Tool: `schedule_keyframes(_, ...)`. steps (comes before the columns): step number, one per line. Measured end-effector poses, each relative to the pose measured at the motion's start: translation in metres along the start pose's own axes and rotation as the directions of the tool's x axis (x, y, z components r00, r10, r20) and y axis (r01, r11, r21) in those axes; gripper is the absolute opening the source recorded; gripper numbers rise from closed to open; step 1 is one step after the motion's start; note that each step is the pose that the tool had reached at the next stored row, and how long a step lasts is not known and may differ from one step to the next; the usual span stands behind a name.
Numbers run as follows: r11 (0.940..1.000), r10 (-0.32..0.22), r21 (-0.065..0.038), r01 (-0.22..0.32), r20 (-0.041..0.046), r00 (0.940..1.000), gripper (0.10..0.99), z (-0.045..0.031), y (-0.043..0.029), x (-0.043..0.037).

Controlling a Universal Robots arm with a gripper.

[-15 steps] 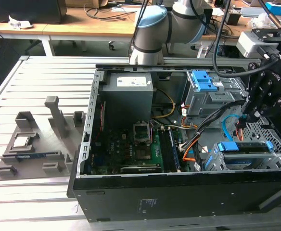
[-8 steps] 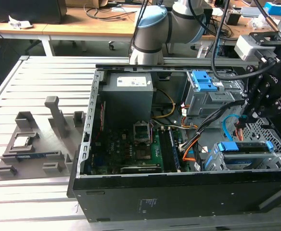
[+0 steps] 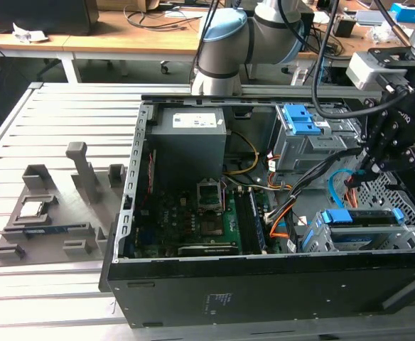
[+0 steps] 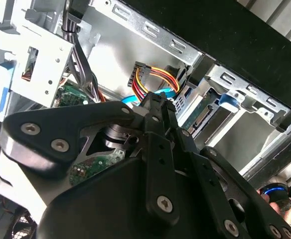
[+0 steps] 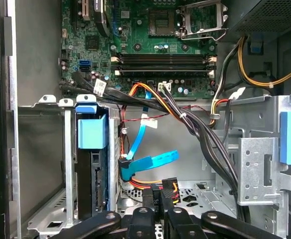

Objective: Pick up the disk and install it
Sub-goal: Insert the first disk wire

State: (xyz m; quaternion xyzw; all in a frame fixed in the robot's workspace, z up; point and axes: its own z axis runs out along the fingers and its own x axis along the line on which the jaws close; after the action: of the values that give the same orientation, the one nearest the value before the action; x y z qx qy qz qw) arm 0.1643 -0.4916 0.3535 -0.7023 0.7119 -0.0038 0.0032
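Note:
The disk [image 5: 91, 169] stands edge-on inside the grey drive bay [image 5: 46, 164] of the open computer case, its blue carrier frame [image 5: 91, 132] toward the motherboard. In the exterior view the disk [image 3: 364, 219] lies in the bay at the case's near right corner. My gripper [image 3: 357, 177] hangs just above and behind that bay. In both wrist views its black fingers [image 5: 158, 199] are shut on nothing, near a black power connector [image 5: 169, 188] with yellow, red and black wires, a short way from the disk's connector edge [image 4: 204, 117]. The same connector [image 4: 141, 77] lies loose past the fingertips [image 4: 158, 102].
A blue flat data cable [image 5: 148, 164] lies loose beside the bay. A thick black cable bundle [image 5: 200, 134] crosses toward a second grey cage with a blue latch [image 3: 300, 121]. The power supply [image 3: 190, 131] and motherboard [image 3: 193, 220] sit to the exterior view's left. A grey fixture [image 3: 51, 206] lies outside the case.

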Motion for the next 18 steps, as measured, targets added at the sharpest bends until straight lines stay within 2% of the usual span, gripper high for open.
schedule_keyframes(2,1.0,0.0,0.0,0.0,-0.0006,1.0,0.169,0.0,-0.0001,0.0035)
schedule_keyframes(6,1.0,0.0,0.0,0.0,-0.0033,1.0,0.169,0.0002,-0.0004,0.0305)
schedule_keyframes(11,1.0,0.0,0.0,0.0,-0.0096,1.0,0.169,0.0011,-0.0007,0.0487)
schedule_keyframes(18,0.9998,0.018,0.0,-0.018,-0.0104,0.9998,0.169,0.0072,-0.0039,0.0494)
